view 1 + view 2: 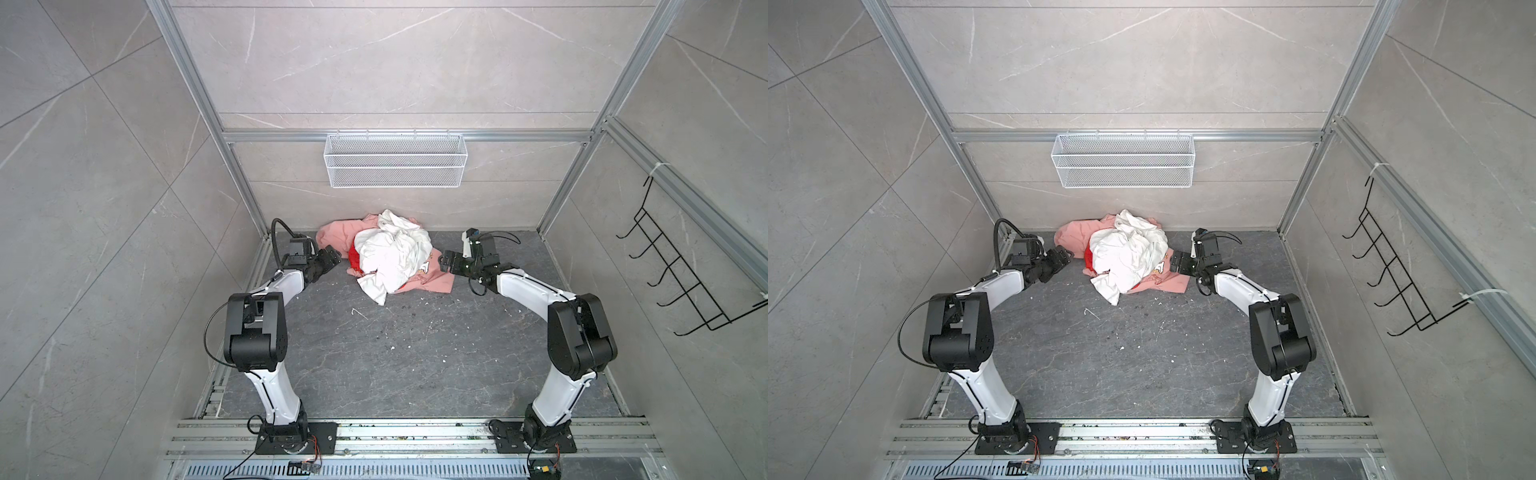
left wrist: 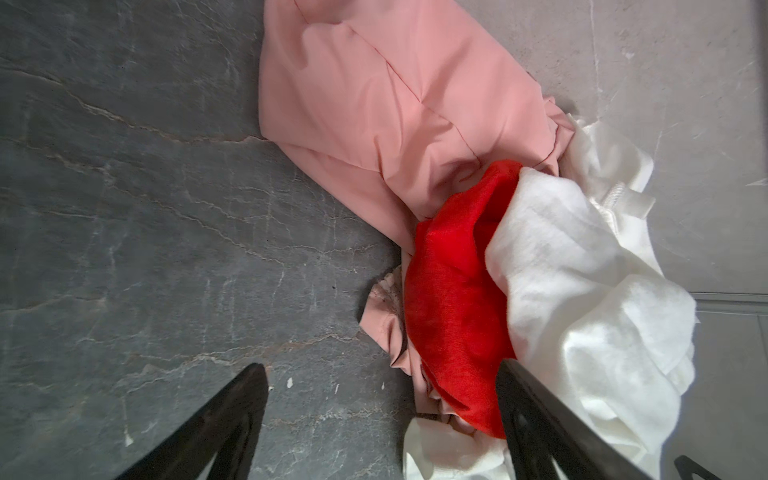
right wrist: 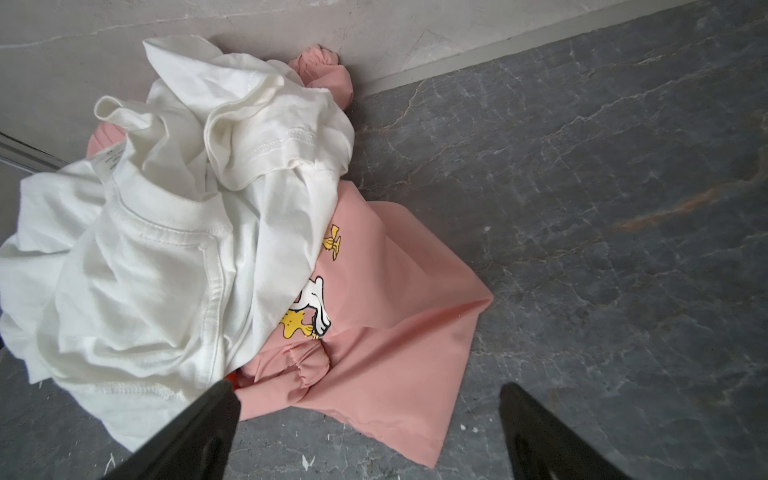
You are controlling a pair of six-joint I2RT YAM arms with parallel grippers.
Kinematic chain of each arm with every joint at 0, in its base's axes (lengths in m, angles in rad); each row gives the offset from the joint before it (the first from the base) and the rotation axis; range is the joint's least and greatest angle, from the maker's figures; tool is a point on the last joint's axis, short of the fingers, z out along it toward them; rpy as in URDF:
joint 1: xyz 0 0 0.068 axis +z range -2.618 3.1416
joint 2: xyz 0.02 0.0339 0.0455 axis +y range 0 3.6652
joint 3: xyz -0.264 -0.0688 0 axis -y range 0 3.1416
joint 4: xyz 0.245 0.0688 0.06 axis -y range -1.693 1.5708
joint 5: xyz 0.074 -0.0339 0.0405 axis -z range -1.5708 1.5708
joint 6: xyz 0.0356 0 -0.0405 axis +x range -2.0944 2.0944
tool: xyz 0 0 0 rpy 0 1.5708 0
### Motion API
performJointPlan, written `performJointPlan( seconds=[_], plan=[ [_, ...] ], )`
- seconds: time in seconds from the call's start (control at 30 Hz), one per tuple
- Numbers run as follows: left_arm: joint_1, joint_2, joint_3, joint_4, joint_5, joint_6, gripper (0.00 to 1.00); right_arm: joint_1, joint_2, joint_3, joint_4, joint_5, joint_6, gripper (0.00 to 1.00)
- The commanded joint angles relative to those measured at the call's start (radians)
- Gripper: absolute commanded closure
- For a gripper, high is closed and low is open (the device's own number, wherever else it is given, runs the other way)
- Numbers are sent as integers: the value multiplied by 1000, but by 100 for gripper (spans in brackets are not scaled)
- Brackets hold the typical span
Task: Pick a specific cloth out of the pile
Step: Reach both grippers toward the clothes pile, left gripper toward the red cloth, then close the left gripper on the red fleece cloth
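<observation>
The red cloth (image 2: pixel 453 299) lies wedged in the pile (image 1: pixel 390 257) by the back wall (image 1: pixel 395 203), tucked under the white garment (image 2: pixel 582 291) and resting on the pink garment (image 2: pixel 374 104), only its left side showing. My left gripper (image 2: pixel 380 365) hovers just beside that side, fingers spread wide, holding nothing. My right gripper (image 3: pixel 370 388) sits at the pile's opposite side, fingers likewise apart, empty.

White mesh basket (image 1: pixel 395 160) and black hook rack (image 1: pixel 688 266) hang on walls
</observation>
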Motion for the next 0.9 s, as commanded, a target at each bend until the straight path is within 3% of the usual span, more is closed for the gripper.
performJointPlan(
  seconds=[0.0,0.27,0.57,0.87],
  plan=[
    [-3,31,48,58,104,-67,14,5,37,80,-139,-34,-39,0],
    [-11,125,95,146,218,-124,29,7,58,126,-128,-193,-21,4],
    [-11,230,145,236,276,-165,35,7,45,123,-118,-195,-15,4],
    [-10,321,165,321,327,-240,49,9,48,119,-110,-192,0,4]
  ],
)
